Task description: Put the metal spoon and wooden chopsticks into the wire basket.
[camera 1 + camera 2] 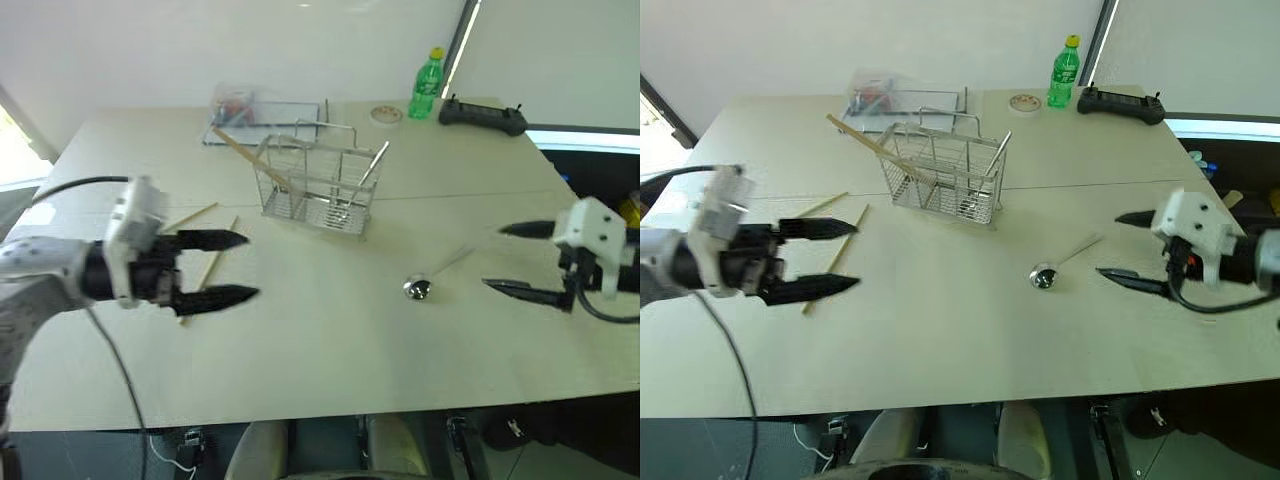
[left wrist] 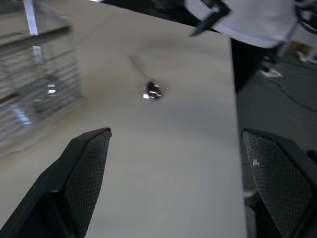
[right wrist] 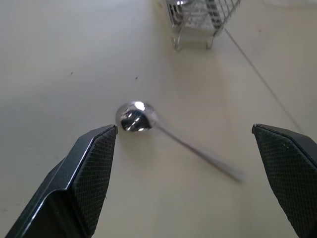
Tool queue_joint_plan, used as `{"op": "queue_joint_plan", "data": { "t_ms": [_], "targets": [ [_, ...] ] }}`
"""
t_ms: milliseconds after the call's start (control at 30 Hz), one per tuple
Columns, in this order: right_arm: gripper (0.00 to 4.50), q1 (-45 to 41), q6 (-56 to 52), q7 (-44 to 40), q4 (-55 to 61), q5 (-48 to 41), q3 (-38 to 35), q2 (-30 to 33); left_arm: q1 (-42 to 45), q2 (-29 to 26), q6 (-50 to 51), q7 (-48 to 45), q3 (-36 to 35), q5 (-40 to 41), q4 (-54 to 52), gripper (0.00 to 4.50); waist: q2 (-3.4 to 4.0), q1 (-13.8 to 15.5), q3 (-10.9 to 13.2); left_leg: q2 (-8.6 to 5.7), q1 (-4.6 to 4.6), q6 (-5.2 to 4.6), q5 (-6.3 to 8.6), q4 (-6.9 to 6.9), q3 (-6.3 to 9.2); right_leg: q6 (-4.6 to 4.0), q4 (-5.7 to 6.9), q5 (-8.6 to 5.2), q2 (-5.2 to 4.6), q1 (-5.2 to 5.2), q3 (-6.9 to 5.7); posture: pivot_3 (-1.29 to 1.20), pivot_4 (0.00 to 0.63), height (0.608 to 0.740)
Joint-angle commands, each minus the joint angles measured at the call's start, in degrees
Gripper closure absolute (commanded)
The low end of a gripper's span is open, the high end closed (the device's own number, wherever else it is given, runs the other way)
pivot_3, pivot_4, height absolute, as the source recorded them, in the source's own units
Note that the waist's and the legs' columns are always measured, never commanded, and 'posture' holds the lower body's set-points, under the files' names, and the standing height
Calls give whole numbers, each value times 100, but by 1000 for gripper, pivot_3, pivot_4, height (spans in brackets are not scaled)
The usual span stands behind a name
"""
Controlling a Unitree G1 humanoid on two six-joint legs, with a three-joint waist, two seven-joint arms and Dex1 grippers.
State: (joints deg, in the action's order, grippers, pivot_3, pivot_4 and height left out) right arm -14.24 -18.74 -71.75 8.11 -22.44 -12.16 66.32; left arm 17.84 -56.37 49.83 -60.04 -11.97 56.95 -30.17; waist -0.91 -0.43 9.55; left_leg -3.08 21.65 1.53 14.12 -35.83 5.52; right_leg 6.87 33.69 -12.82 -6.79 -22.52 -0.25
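The metal spoon (image 1: 418, 288) lies on the table in front of the wire basket (image 1: 315, 185), its handle pointing toward my right gripper (image 1: 510, 260). That gripper hovers open just right of the spoon; the right wrist view shows the spoon's bowl (image 3: 134, 118) between its fingers (image 3: 84, 178). One wooden chopstick (image 1: 245, 152) leans in the basket's left end. Two more chopsticks (image 1: 190, 215) lie on the table at the left, under and beside my open, empty left gripper (image 1: 225, 268). In the left wrist view the spoon (image 2: 152, 90) lies ahead, with the basket (image 2: 34, 84) to one side.
A clear plastic tray (image 1: 250, 115) stands behind the basket. At the back right are a green bottle (image 1: 427, 85), a small round lid (image 1: 386, 114) and a black controller (image 1: 483, 115). A thin metal handle (image 1: 375, 160) sticks out of the basket's right end. The table's right edge is close to my right gripper.
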Motion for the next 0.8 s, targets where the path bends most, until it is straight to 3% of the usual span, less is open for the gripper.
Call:
{"op": "queue_joint_plan", "data": {
  "t_ms": [33, 333, 567, 800],
  "targets": [
    [0, -944, 591, -645, -774, 526, 940, -88, 385, 136, -91, -69, 509, -195, 2, 62, -2, -23, 4, -1, 0, 0, 0, 7, 0, 0, 0, 0, 0, -2, 2, 0, 150, 725],
    [0, -2880, 2484, -1611, -3671, 2288, 2860, -970, 551, 440, -228, 12, 694, -221, -169, 62, -9, -63, 10, -11, 0, -1, 1, 28, -20, 7, 1, 1, 1, -19, 10, 0, 150, 725],
    [0, -4124, 3922, -962, -6068, 3326, 3355, -1819, 394, 284, -164, -12, 628, -148, -387, 62, -10, -75, 12, -12, -22, 2, -1, 23, -34, 6, 31, 1, 3, -17, 26, 0, 150, 725],
    [0, -4467, 4351, -1178, -6835, 3556, 3406, -2264, 294, 173, -188, -17, 572, -120, -422, 62, -11, -64, 12, -12, -22, 3, -2, 25, -30, 6, 40, 1, 8, -19, 27, 0, 150, 725]
  ]
}}
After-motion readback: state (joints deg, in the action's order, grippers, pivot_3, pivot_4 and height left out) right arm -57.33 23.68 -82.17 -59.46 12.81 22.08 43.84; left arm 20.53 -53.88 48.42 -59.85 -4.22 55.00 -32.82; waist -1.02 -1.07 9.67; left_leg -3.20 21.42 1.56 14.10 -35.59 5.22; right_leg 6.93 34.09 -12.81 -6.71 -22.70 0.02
